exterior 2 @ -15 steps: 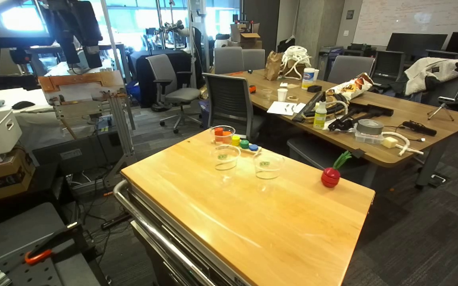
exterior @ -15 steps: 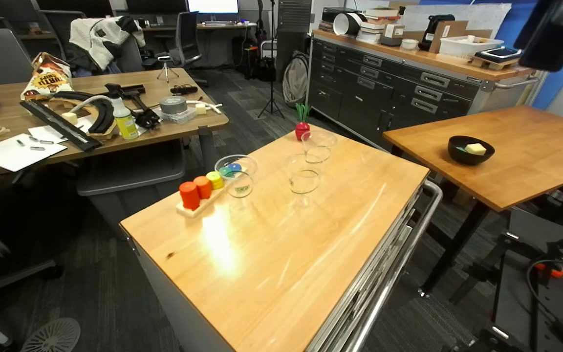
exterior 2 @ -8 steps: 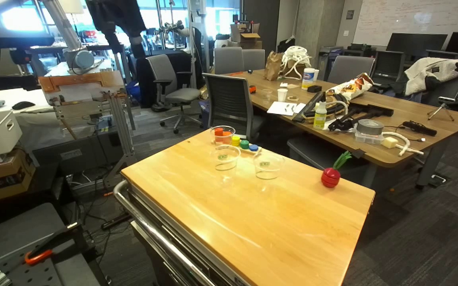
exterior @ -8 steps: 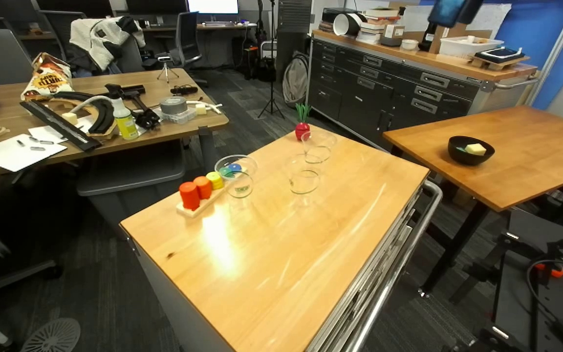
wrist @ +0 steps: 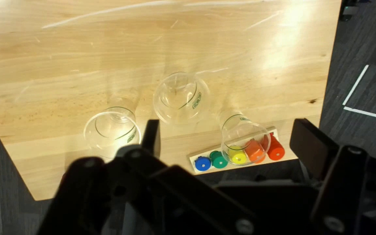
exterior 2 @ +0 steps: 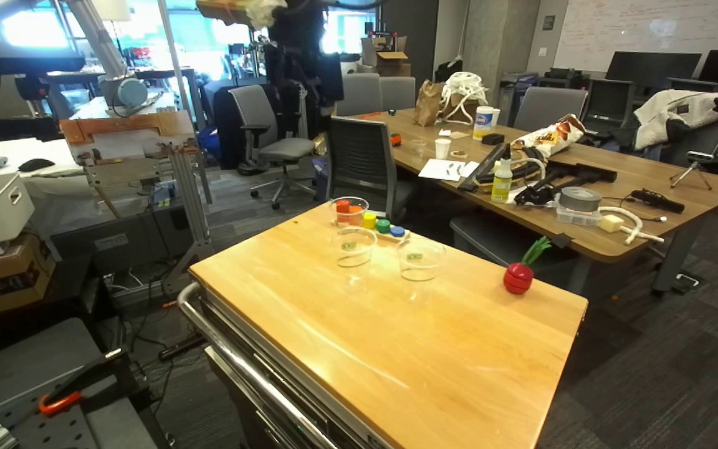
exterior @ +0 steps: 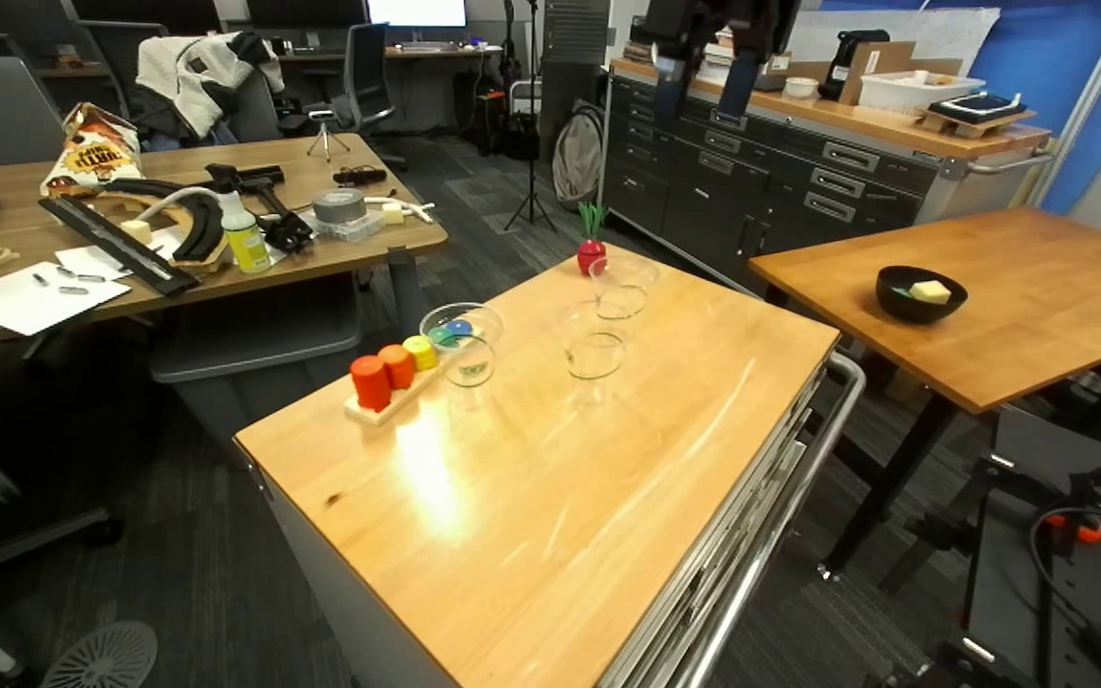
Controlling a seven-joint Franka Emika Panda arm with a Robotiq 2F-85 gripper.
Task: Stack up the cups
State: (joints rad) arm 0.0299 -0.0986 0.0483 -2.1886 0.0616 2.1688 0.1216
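Note:
Three clear cups stand upright and apart on the wooden cart top. The cup beside the colored blocks shows in the wrist view (wrist: 232, 130) and both exterior views (exterior: 463, 349) (exterior 2: 359, 208); blocks show through it. The middle cup (wrist: 175, 112) and the left cup (wrist: 98, 130) stand farther from the blocks in the wrist view. The middle cup (exterior: 595, 358) and the far cup (exterior: 622, 291) also show in an exterior view. My gripper (wrist: 230, 137) is open and empty, high above the cart top. Its fingers also show at the top of an exterior view (exterior: 705, 91).
A block board (exterior: 364, 413) with red, orange, yellow, green and blue pegs lies along the cart's edge beside a cup. A red toy radish (exterior 2: 518, 279) stands near a corner. A metal handle (exterior: 804, 506) runs along the cart side. A black bowl (exterior: 909, 308) sits on another table.
My gripper has swung in from the side, leftward in an exterior view and rightward in an exterior view, toward the cart top. The cups and blocks have not moved.

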